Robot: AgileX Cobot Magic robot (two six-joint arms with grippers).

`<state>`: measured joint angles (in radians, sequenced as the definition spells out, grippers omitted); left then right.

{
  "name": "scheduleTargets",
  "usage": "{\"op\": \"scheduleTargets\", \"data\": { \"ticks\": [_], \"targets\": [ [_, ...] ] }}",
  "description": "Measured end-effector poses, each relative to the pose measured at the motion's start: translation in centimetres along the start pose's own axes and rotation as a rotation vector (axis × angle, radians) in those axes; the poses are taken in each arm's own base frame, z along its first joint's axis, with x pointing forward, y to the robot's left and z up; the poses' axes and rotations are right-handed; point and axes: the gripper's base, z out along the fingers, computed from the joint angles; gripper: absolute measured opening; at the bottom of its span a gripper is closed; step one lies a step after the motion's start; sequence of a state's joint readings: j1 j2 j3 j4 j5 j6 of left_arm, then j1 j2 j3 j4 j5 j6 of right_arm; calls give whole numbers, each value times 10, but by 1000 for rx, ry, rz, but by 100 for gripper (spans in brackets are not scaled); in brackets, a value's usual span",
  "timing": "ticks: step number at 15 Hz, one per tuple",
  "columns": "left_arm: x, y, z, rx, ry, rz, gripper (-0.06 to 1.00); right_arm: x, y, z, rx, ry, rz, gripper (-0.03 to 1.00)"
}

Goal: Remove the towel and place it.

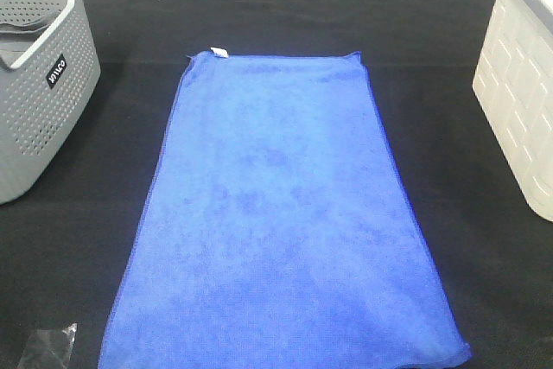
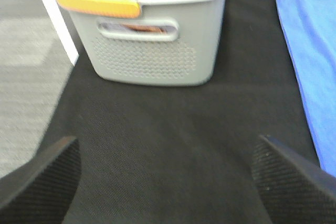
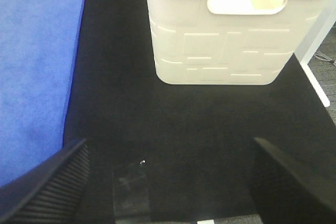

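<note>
both grippers' fingers spread wide, holding nothing — left gripper (image 2: 167, 182), right gripper (image 3: 170, 182). towel (image 1: 281, 213) lies flat: pinch a stitched edge, lift without dragging the black tablecloth (image 1: 276, 6).

left gripper (image 2: 167, 182) jaws wide apart; right gripper (image 3: 170, 182) likewise, both empty.

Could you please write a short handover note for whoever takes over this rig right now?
Left gripper: open, empty, over bare black tablecloth facing the grey basket.
Right gripper: open, empty, facing the cream basket.
Towel: spread flat mid-table between both baskets, untouched, white tag at a far corner.
Done: nothing.
Left: grasp, lift and place the towel.
</note>
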<state>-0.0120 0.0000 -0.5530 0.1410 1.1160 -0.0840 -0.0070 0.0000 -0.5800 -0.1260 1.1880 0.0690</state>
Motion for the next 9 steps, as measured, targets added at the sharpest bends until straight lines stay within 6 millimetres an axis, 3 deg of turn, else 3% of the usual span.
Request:
{"op": "scheduleTargets", "data": {
  "ticks": [4, 9],
  "targets": [
    [4, -6, 8, 59, -13, 4, 82, 4, 5, 17, -31, -36, -39, 77],
    [3, -10, 9, 99, -22, 5, 82, 4, 8, 18, -61, -46, -75, 76]
  ]
}}
